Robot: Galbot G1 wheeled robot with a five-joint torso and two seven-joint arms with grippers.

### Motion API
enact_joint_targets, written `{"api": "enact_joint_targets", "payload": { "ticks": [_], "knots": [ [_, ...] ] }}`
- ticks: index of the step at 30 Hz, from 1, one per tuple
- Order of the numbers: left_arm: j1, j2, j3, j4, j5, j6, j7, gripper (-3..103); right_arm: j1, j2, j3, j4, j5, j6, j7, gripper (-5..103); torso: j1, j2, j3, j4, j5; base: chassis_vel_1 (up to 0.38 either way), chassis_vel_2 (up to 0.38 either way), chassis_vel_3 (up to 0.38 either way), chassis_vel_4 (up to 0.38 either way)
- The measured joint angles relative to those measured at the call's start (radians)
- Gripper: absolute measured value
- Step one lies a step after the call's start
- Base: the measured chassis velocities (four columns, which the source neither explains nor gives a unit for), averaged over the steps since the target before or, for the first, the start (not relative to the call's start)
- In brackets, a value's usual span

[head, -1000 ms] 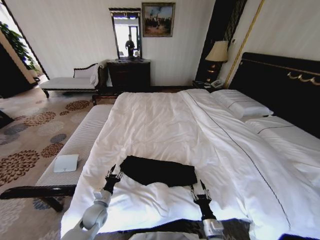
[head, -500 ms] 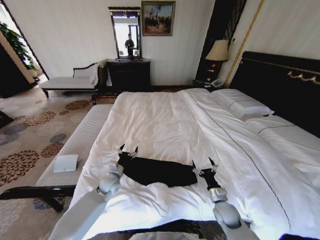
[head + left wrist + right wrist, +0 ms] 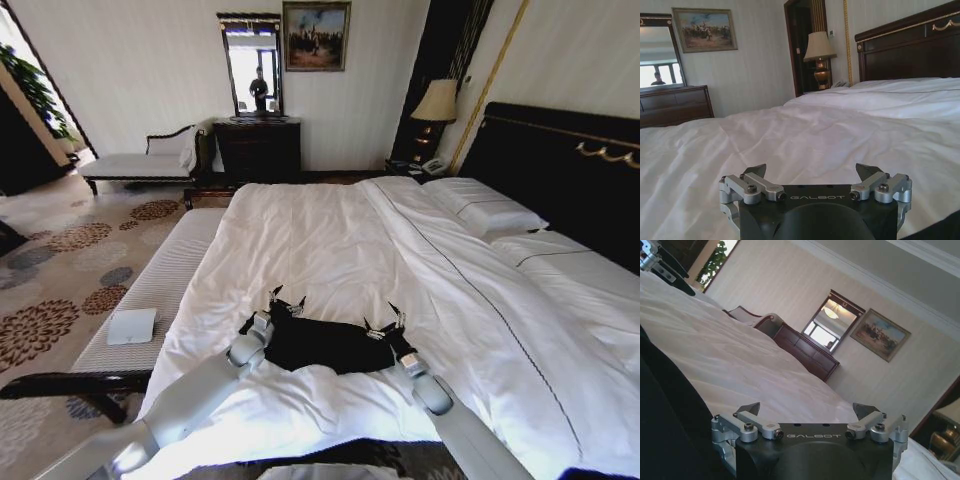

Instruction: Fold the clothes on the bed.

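Now, shirt (image 3: 330,345): you are looking at a black shirt lying bunched in a low, wide band on the near part of the bed (image 3: 330,240), on the white duvet. No lettering is showing, so you cannot tell which side is facing up.
Left gripper (image 3: 283,297): it is sitting at the shirt's left end, over its far edge, with fingers spread apart and nothing between them. In its wrist view the tips (image 3: 756,170) are pointing out over bare duvet.
Right gripper (image 3: 388,316): it is sitting at the shirt's right end, also over the far edge, fingers spread and empty. In its wrist view dark cloth (image 3: 670,410) is lying just beside it.
Stage: judging by the pose, you are lining up a two-handed pinch or sweep along the far edge; the fold is looking only partly done.
Risk, duvet: the duvet is soft and rumpled right under the shirt, so closing low is likely pinching white fabric along with black and dragging the bedding.
Risk, layers: the shirt is bunched, so a pinch may be catching one layer only, leaving the rest behind and skewing the fold.
Risk, uneven hands: the grippers are not level with each other, so moving them together may be twisting the band.
Bench (image 3: 150,290): it is standing left of the bed with a small flat white box (image 3: 132,325) on it, well apart from the work.
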Motion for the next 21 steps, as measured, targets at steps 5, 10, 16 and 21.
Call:
{"api": "enact_joint_targets", "payload": {
  "ticks": [5,10,16,21],
  "knots": [
    [0.043,0.019,-0.016,-0.02,0.01,-0.005,0.004,100,0.003,-0.003,-0.01,-0.019,-0.067,0.041,-0.006,100,0.0,0.0,0.0,-0.0001,-0.0001,0.0,0.0,0.0,0.0],
    [0.106,0.044,-0.05,-0.058,0.018,-0.008,0.005,100,-0.052,0.002,-0.005,0.013,-0.112,0.066,-0.009,100,0.0,0.0,0.0,0.0,-0.0003,0.0,0.0,0.0,0.0],
    [0.227,0.083,-0.145,-0.115,0.029,-0.009,0.006,100,-0.149,0.003,0.001,0.068,-0.156,0.097,-0.009,100,0.0,0.0,0.0,-0.0003,-0.0002,0.0,0.0,0.0,0.0],
    [0.341,0.119,-0.236,-0.171,0.036,-0.011,0.011,100,-0.197,0.003,0.006,0.1,-0.183,0.114,-0.009,100,0.0,0.0,0.0,-0.0002,0.0001,0.0,0.0,0.0,0.0]
  ]
}}
